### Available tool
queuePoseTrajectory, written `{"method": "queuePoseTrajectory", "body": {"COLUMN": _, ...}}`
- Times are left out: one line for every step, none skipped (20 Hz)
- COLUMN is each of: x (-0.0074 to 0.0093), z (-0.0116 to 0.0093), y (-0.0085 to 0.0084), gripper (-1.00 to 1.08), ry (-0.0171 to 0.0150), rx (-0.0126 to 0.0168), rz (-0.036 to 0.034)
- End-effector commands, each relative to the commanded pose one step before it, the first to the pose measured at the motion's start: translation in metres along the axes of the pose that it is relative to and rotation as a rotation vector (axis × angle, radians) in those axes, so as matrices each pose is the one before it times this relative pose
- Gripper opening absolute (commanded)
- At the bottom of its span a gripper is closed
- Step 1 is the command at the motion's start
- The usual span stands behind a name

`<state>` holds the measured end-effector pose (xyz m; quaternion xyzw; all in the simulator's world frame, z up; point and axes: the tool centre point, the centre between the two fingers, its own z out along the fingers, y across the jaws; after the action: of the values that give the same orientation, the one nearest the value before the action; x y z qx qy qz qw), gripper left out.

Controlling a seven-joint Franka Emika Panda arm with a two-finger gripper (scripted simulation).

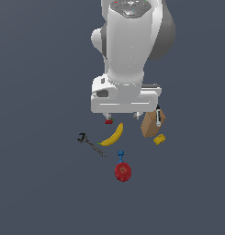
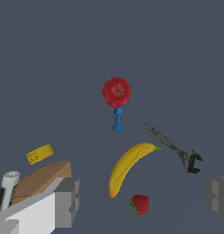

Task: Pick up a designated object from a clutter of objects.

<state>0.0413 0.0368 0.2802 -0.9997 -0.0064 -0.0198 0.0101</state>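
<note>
The small blue piece (image 1: 120, 155) lies on the dark desk (image 1: 40, 183), its stem touching the red apple (image 1: 123, 171), which sits just at its 6 o'clock in the exterior view. In the wrist view the same blue piece (image 2: 118, 119) shows a short stem and a wider end (the apple (image 2: 116, 91) is pressed against one end of it). Nothing grips it.

The jaws (image 2: 141, 201) stand wide apart and empty, with one grey finger (image 2: 67, 201) and the other finger (image 2: 218, 199) at opposite edges of the wrist view. In the exterior view the arm's white body hangs above the clutter, the fingertips showing beneath it.

From the blue piece in the exterior view, the yellow banana (image 1: 113, 135) lies near at 11 o'clock, the strawberry (image 1: 109, 121) beyond it, the dark wrench (image 1: 91, 144) at 10 o'clock. The yellow block (image 1: 160, 138) sits at 2 o'clock, just beside the brown box (image 1: 150, 125), on which the black-and-white marker (image 1: 158, 115) leans.
</note>
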Motion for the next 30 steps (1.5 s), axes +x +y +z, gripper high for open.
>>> {"method": "queuePoseTrajectory", "body": {"x": 0.0087, "z": 0.02225, "y": -0.00026, "gripper": 1.0, "ry": -0.00498, "rx": -0.00165, "rz": 0.00777}}
{"method": "queuePoseTrajectory", "body": {"x": 0.00371, "z": 0.01007, "y": -0.00015, "gripper": 1.0, "ry": -0.00196, "rx": -0.00081, "rz": 0.00349}}
{"method": "queuePoseTrajectory", "body": {"x": 0.00364, "z": 0.01052, "y": -0.00017, "gripper": 1.0, "ry": -0.00202, "rx": -0.00088, "rz": 0.00358}}
{"method": "queuePoseTrajectory", "body": {"x": 0.00344, "z": 0.01064, "y": -0.0002, "gripper": 1.0, "ry": -0.002, "rx": -0.00092, "rz": 0.00351}}
{"method": "queuePoseTrajectory", "body": {"x": 0.00324, "z": 0.01076, "y": -0.00021, "gripper": 1.0, "ry": -0.002, "rx": -0.00096, "rz": 0.0035}}
{"method": "queuePoseTrajectory", "body": {"x": 0.00303, "z": 0.01087, "y": -0.00024, "gripper": 1.0, "ry": -0.00198, "rx": -0.00099, "rz": 0.00343}}
{"method": "queuePoseTrajectory", "body": {"x": 0.00284, "z": 0.011, "y": -0.00021, "gripper": 1.0, "ry": -0.00202, "rx": -0.00105, "rz": 0.00346}}
{"method": "queuePoseTrajectory", "body": {"x": 0.00262, "z": 0.01108, "y": -0.00026, "gripper": 1.0, "ry": -0.00197, "rx": -0.00107, "rz": 0.00335}}
{"method": "queuePoseTrajectory", "body": {"x": 0.00239, "z": 0.01113, "y": -0.00028, "gripper": 1.0, "ry": -0.00194, "rx": -0.00109, "rz": 0.00328}}
{"method": "queuePoseTrajectory", "body": {"x": 0.0021, "z": 0.01077, "y": -0.00024, "gripper": 1.0, "ry": -0.00189, "rx": -0.0011, "rz": 0.00316}}
{"method": "queuePoseTrajectory", "body": {"x": 0.0018, "z": 0.01026, "y": -0.00025, "gripper": 1.0, "ry": -0.00177, "rx": -0.00106, "rz": 0.00294}}
{"method": "queuePoseTrajectory", "body": {"x": 0.00153, "z": 0.00975, "y": -0.00022, "gripper": 1.0, "ry": -0.00167, "rx": -0.00103, "rz": 0.00275}}
{"method": "queuePoseTrajectory", "body": {"x": 0.00128, "z": 0.00919, "y": -0.00025, "gripper": 1.0, "ry": -0.00153, "rx": -0.00097, "rz": 0.0025}}
{"method": "queuePoseTrajectory", "body": {"x": 0.00108, "z": 0.00866, "y": -0.0002, "gripper": 1.0, "ry": -0.00146, "rx": -0.00094, "rz": 0.00236}}
{"method": "queuePoseTrajectory", "body": {"x": 0.00089, "z": 0.00812, "y": -0.00017, "gripper": 1.0, "ry": -0.00138, "rx": -0.00091, "rz": 0.00221}}
{"method": "queuePoseTrajectory", "body": {"x": 0.00071, "z": 0.0075, "y": -0.00022, "gripper": 1.0, "ry": -0.0012, "rx": -0.0008, "rz": 0.00191}}
{"method": "queuePoseTrajectory", "body": {"x": 0.00058, "z": 0.00696, "y": -0.00016, "gripper": 1.0, "ry": -0.00115, "rx": -0.00078, "rz": 0.00182}}
{"method": "queuePoseTrajectory", "body": {"x": 0.00046, "z": 0.00637, "y": -0.00015, "gripper": 1.0, "ry": -0.00104, "rx": -0.00072, "rz": 0.00164}}
{"method": "queuePoseTrajectory", "body": {"x": 0.00035, "z": 0.00577, "y": -0.00015, "gripper": 1.0, "ry": -0.00092, "rx": -0.00064, "rz": 0.00144}}
{"method": "queuePoseTrajectory", "body": {"x": 0.00029, "z": 0.00524, "y": -0.00004, "gripper": 1.0, "ry": -0.00092, "rx": -0.00065, "rz": 0.00144}}
{"method": "queuePoseTrajectory", "body": {"x": 0.00018, "z": 0.00449, "y": -0.00023, "gripper": 1.0, "ry": -0.00061, "rx": -0.00043, "rz": 0.00094}}
{"method": "queuePoseTrajectory", "body": {"x": 0.00014, "z": 0.00396, "y": -0.00012, "gripper": 1.0, "ry": -0.00061, "rx": -0.00043, "rz": 0.00093}}
{"method": "queuePoseTrajectory", "body": {"x": 0.00012, "z": 0.00342, "y": -0.00001, "gripper": 1.0, "ry": -0.00061, "rx": -0.00044, "rz": 0.00093}}
{"method": "queuePoseTrajectory", "body": {"x": 0.00005, "z": 0.0027, "y": -0.00014, "gripper": 1.0, "ry": -0.00035, "rx": -0.00025, "rz": 0.00054}}
{"method": "queuePoseTrajectory", "body": {"x": 0.00005, "z": 0.00216, "y": -0.00004, "gripper": 1.0, "ry": -0.00035, "rx": -0.00026, "rz": 0.00054}}
{"method": "queuePoseTrajectory", "body": {"x": 0.00005, "z": 0.00161, "y": 0.00006, "gripper": 1.0, "ry": -0.00035, "rx": -0.00026, "rz": 0.00054}}
{"method": "queuePoseTrajectory", "body": {"x": -0.00001, "z": 0.00082, "y": -0.00015, "gripper": 1.0, "ry": 0.0, "rx": 0.0, "rz": 0.0}}
{"method": "queuePoseTrajectory", "body": {"x": 0.0, "z": 0.00027, "y": -0.00005, "gripper": 1.0, "ry": 0.0, "rx": 0.0, "rz": 0.0}}
{"method": "queuePoseTrajectory", "body": {"x": -0.00049, "z": -0.00104, "y": 0.00023, "gripper": 1.0, "ry": -0.00136, "rx": -0.00008, "rz": -0.00025}}
{"method": "queuePoseTrajectory", "body": {"x": 0.0, "z": 0.00035, "y": 0.0, "gripper": 1.0, "ry": 0.0, "rx": 0.0, "rz": 0.0}}
